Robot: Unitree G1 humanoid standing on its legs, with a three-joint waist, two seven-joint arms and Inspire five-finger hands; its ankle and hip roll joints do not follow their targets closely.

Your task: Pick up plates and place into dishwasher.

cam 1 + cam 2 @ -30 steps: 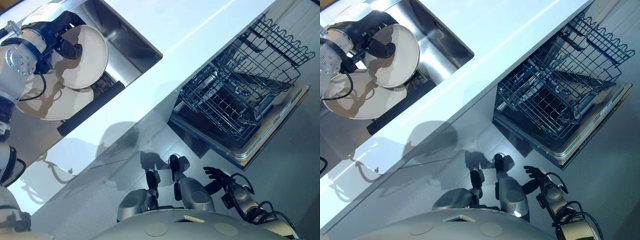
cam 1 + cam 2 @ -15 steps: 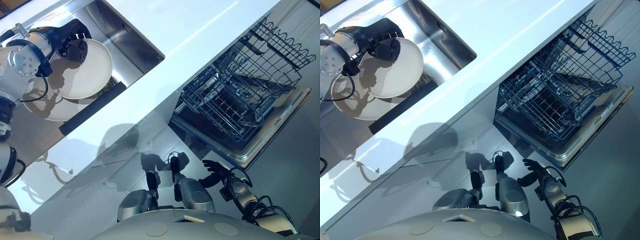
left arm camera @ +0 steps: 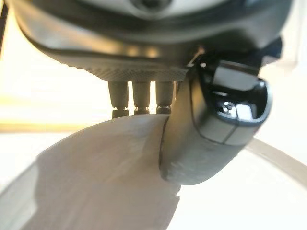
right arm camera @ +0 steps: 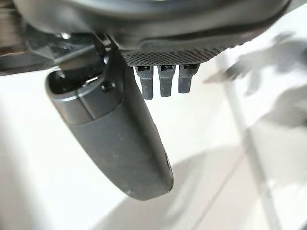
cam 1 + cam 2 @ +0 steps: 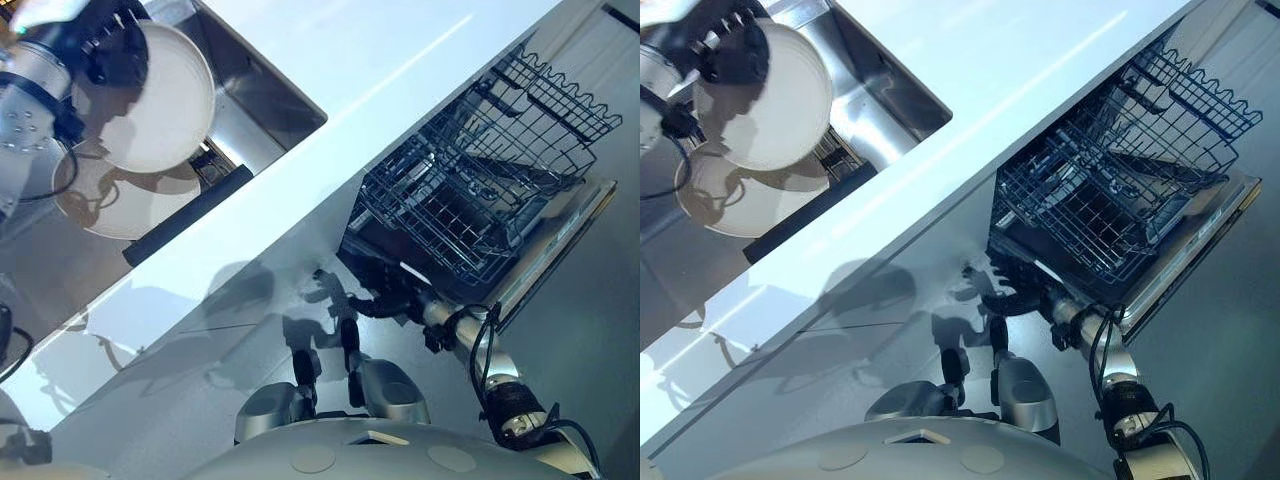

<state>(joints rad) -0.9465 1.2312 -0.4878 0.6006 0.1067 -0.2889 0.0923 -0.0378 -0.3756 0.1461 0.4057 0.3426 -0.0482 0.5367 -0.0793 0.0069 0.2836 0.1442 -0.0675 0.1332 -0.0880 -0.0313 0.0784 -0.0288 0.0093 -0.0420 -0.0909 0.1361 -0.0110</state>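
My left hand (image 5: 112, 52) is shut on a round white plate (image 5: 160, 105) and holds it tilted above the steel sink (image 5: 262, 98) at the upper left. In the left wrist view the thumb (image 3: 216, 129) presses on the plate's face (image 3: 96, 177), with the fingers behind its rim. A second white plate (image 5: 110, 208) lies in the sink under it. The dishwasher (image 5: 560, 240) stands open at the right, its wire rack (image 5: 470, 190) pulled out. My right hand (image 5: 375, 300) is open with spread fingers by the cabinet front, just left of the rack's near corner, and holds nothing.
A white counter (image 5: 380, 60) runs diagonally between the sink and the dishwasher. A black strip (image 5: 190, 215) lies along the sink's near edge. The lowered dishwasher door juts out over the grey floor (image 5: 590, 330) at the right.
My left hand has lifted the plate higher, away from the plate in the sink. My right arm has swung up from the lower right to the cabinet front beside the rack.
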